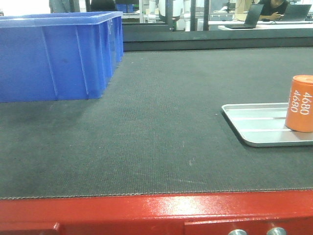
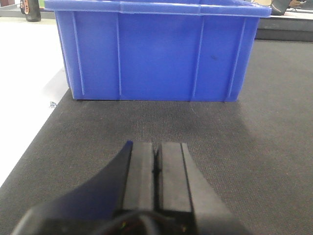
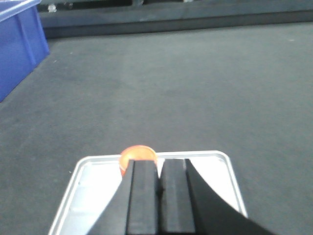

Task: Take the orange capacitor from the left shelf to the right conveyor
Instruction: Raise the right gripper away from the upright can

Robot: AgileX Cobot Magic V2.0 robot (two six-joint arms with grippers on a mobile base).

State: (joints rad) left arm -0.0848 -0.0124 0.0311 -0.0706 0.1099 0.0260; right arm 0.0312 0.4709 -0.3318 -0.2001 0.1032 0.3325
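I see the capacitor (image 1: 301,104) upright on the tray (image 1: 254,128) on the belt (image 1: 156,132); both grippers (image 2: 156,164) (image 3: 159,178) pinched closed, empty — task looks finished.

Behind the belt's far edge: dark metal frame posts (image 1: 168,12), glass partition, white desk (image 1: 264,24) at top right with open laptop (image 1: 250,16), seated person (image 1: 274,9) in dark top. Bright, even indoor light.
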